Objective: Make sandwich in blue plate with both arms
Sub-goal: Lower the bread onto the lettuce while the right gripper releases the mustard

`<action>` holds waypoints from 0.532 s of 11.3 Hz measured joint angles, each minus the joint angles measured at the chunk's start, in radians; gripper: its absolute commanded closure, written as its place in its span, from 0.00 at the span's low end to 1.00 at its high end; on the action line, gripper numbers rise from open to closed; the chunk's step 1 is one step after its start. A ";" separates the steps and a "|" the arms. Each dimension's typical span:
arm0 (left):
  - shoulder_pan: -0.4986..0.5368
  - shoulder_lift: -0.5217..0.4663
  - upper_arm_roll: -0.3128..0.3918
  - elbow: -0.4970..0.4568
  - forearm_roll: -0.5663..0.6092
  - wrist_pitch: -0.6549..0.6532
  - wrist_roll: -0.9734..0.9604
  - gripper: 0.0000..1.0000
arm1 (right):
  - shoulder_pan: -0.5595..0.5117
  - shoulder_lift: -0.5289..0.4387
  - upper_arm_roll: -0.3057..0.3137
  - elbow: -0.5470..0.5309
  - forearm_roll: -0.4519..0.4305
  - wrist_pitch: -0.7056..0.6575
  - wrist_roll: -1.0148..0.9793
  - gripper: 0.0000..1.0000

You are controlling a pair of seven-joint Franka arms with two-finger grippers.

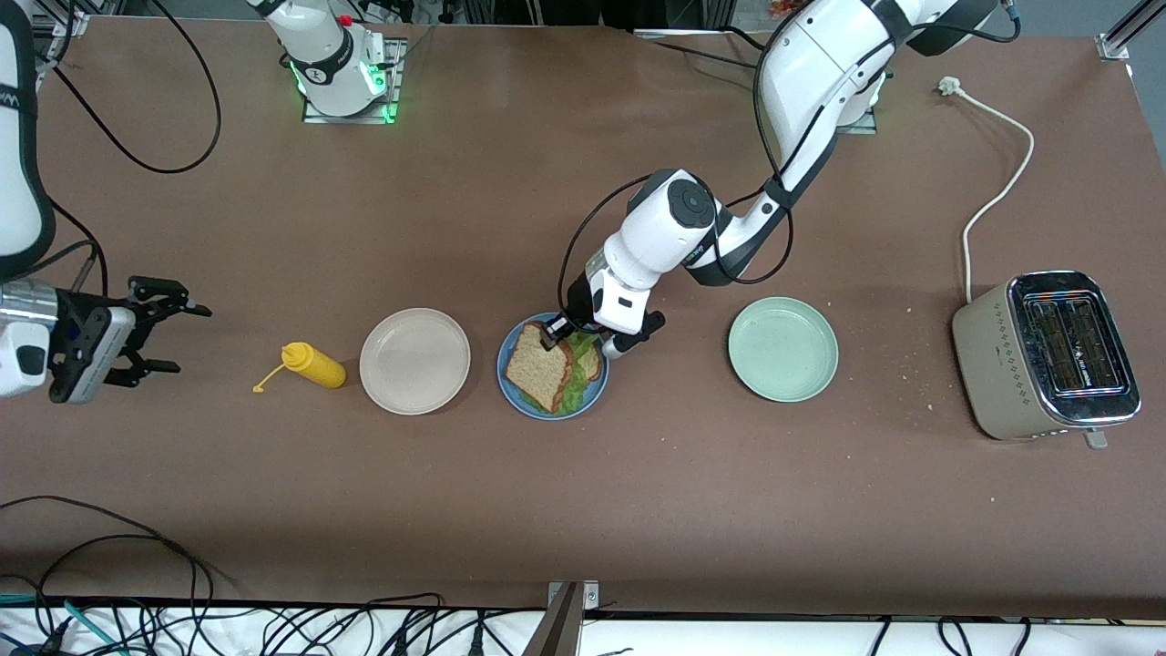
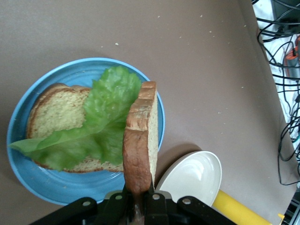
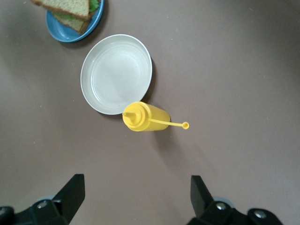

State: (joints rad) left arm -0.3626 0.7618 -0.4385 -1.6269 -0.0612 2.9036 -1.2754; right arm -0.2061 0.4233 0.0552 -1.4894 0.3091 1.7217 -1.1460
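The blue plate (image 1: pixel 513 384) (image 2: pixel 56 183) holds one bread slice (image 2: pixel 58 112) lying flat with a green lettuce leaf (image 2: pixel 101 122) (image 1: pixel 572 389) on it. My left gripper (image 1: pixel 553 333) (image 2: pixel 139 199) is shut on the crust edge of a second bread slice (image 2: pixel 139 145) (image 1: pixel 537 366). That slice hangs tilted over the plate, above the lettuce. My right gripper (image 1: pixel 173 337) (image 3: pixel 136 192) is moving, open, with nothing between its fingers, above the bare table at the right arm's end.
A beige plate (image 1: pixel 414 360) (image 3: pixel 116 74) sits beside the blue one, toward the right arm's end, with a yellow squeeze bottle (image 1: pixel 312 364) (image 3: pixel 145 116) lying beside it. A pale green plate (image 1: pixel 782 348) and a toaster (image 1: pixel 1048 355) stand toward the left arm's end.
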 measured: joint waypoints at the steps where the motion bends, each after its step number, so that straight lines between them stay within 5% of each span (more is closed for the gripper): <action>1: 0.000 -0.001 0.001 0.000 0.000 -0.021 0.000 0.89 | 0.012 -0.032 0.000 -0.014 -0.031 0.000 0.073 0.00; 4: 0.004 -0.004 0.009 -0.002 0.001 -0.132 0.028 0.82 | 0.053 -0.096 0.000 -0.031 -0.104 0.001 0.303 0.00; 6: 0.014 -0.004 0.012 -0.003 0.001 -0.161 0.047 0.65 | 0.080 -0.124 0.007 -0.045 -0.159 0.001 0.482 0.00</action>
State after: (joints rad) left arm -0.3482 0.7581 -0.4264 -1.6300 -0.0607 2.7421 -1.2279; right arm -0.1265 0.2992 0.0619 -1.5346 0.1506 1.7227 -0.6642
